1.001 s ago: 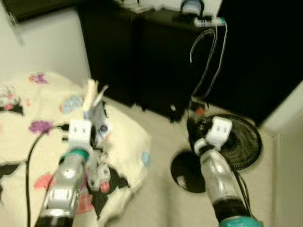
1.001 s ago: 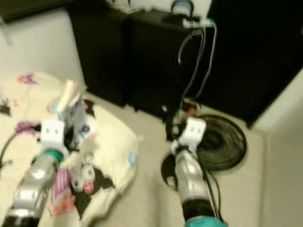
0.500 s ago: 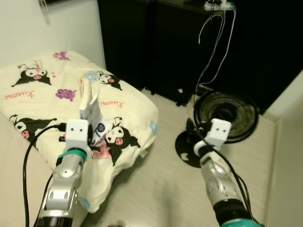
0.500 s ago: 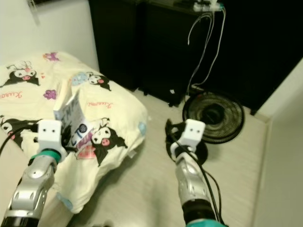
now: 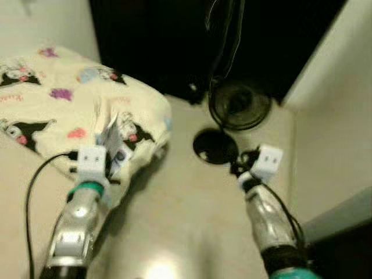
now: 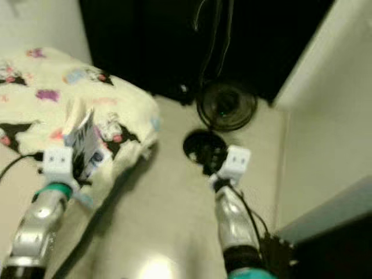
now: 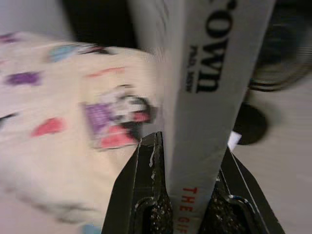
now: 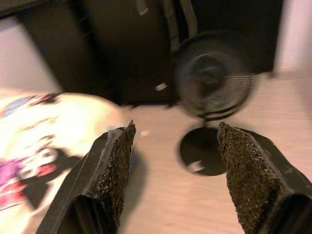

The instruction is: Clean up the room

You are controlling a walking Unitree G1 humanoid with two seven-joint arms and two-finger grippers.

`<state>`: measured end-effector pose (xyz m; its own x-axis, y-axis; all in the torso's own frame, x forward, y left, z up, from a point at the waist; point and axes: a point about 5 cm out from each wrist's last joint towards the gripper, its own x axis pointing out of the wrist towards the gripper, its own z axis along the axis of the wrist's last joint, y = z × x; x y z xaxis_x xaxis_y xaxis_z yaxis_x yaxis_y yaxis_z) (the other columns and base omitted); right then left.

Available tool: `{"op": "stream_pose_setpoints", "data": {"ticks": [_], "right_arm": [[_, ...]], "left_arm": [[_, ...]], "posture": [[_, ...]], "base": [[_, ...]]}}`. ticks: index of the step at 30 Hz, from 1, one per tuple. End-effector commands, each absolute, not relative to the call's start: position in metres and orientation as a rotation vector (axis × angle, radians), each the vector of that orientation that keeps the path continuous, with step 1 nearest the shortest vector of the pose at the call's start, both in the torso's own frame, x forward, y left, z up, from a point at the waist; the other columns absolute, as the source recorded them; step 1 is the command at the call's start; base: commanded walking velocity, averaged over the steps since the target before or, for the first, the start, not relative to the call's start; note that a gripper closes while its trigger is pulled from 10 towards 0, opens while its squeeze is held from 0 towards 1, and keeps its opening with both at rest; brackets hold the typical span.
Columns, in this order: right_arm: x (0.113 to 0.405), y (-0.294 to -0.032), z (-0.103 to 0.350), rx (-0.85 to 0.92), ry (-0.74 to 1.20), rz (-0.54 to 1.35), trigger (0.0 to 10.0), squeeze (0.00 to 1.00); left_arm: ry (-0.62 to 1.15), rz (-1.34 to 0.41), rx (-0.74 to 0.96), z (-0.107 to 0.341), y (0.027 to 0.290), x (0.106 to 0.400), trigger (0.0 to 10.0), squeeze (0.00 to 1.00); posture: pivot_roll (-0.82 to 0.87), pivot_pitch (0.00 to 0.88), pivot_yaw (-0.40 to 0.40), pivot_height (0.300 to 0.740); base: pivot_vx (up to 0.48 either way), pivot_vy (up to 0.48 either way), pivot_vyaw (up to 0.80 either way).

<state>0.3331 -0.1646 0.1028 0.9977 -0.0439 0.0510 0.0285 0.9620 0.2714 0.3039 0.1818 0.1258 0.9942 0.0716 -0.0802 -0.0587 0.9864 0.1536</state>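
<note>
My left gripper (image 7: 187, 214) is shut on a thin white book (image 7: 209, 73) with black lettering and some red on its spine, clamped upright between the two black fingers (image 7: 151, 195). In the eye views the book (image 5: 112, 138) stands above my left wrist, at the corner of a bed with a cream cartoon-print blanket (image 5: 52, 104). My right gripper (image 8: 175, 134) is open and holds nothing. It hangs over the pale floor, short of a black floor fan (image 8: 212, 78), whose round base (image 8: 202, 151) lies between the fingertips in that view.
Dark cabinets (image 5: 157, 40) line the back, with cables (image 5: 224, 35) hanging down to the fan (image 5: 239, 106). A white wall (image 5: 331, 99) closes in on the right. Pale floor (image 5: 174, 221) stretches between bed and wall. A black cable (image 5: 32, 192) runs along my left arm.
The whole picture has shifted and blurred: bed, fan and cabinets now sit higher and further left, so the camera has moved. Both arms keep their pose, and the book stays clamped.
</note>
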Motion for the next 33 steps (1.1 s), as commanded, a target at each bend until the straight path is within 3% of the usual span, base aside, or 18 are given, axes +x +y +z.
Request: {"op": "stream_pose_setpoints", "data": {"ticks": [1, 27, 33], "right_arm": [[0.3313, -0.1577, 0.0977, 0.278, -0.034, -0.025, 10.0, 0.0], [0.3311, -0.1544, 0.0994, 0.276, -0.039, -0.002, 10.0, 0.0], [0.3318, -0.1546, 0.1001, 0.273, -0.039, 0.001, 10.0, 0.0]], "left_arm": [[0.065, 0.082, 0.158, 0.1293, 0.1862, 0.3025, 10.0, 0.0], [0.07, 0.088, 0.167, 0.1277, 0.1885, 0.3019, 10.0, 0.0], [0.073, 0.083, 0.169, 0.1275, 0.189, 0.3032, 10.0, 0.0]], "posture": [[0.12, 0.011, -0.02, 0.74], [0.12, 0.017, -0.026, 0.74], [0.12, 0.015, -0.026, 0.74]], "base": [[-0.472, 0.0, 0.0], [-0.459, 0.0, 0.0], [0.0, 0.0, 0.0]]}}
